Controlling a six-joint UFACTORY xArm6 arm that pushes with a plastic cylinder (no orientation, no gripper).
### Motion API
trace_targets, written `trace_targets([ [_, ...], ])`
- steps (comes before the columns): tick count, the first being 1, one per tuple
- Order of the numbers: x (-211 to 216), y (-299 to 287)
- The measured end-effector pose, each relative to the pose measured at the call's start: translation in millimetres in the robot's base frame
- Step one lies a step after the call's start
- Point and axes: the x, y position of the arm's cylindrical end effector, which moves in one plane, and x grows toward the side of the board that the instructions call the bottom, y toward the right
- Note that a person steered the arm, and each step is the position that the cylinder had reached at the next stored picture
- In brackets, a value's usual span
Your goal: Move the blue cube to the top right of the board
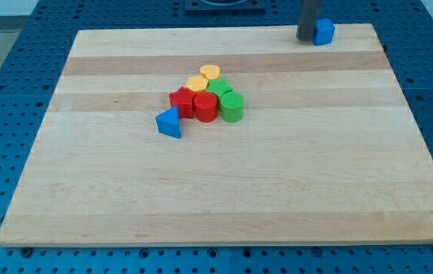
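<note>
One blue cube [324, 31] at board [201, 198] edge

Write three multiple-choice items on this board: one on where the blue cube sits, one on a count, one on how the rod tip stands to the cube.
1. Where is the blue cube?
A. view's top right
B. view's bottom left
C. board centre

2. How many blue blocks are on the board?
A. one
B. two
C. four

3. My tip is:
A. among the central cluster
B. close beside the cube, on its left
C. out of view

Answers:
1 A, it sits near the top right edge.
2 B, the cube plus a blue triangular block beside the cluster.
3 B, the rod ends right at the cube's left side.
</note>
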Motion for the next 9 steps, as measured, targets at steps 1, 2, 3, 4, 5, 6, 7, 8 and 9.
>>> trace_targets([
  [1, -0.1, 0.0],
  [2, -7.2, -0.9],
  [3, -30.9, -1.2],
  [4, -33.7, -2.7],
  [5, -33.8, 3.4],
  [6, -34.0, 22.3],
  [7, -34.0, 35.4],
  [8, -34.2, 35.4],
  [9, -33.9, 30.1],
])
